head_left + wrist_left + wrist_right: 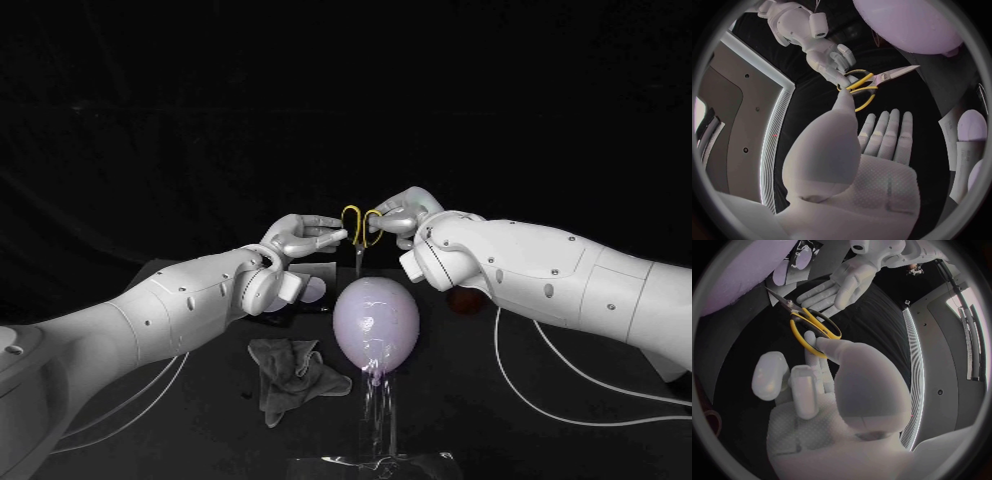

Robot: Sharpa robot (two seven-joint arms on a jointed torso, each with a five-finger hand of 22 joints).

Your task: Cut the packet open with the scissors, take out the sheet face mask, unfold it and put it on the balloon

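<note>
The yellow-handled scissors [361,228] hang blades down above the pale lilac balloon [376,320], which stands on a clear stand [378,462]. My right hand [408,215] grips the handles, with a finger through one loop [814,342]. My left hand [307,236] reaches in from the other side. Its fingers [887,131] lie straight and spread, and its thumb [844,102] rises beside the yellow handles [859,85], holding nothing. A flat dark packet [315,303] lies behind my left wrist, mostly hidden.
A crumpled grey cloth [293,375] lies on the black table left of the balloon. A small reddish-brown thing [464,298] sits under my right forearm. White cables [548,395] trail across the table at the right.
</note>
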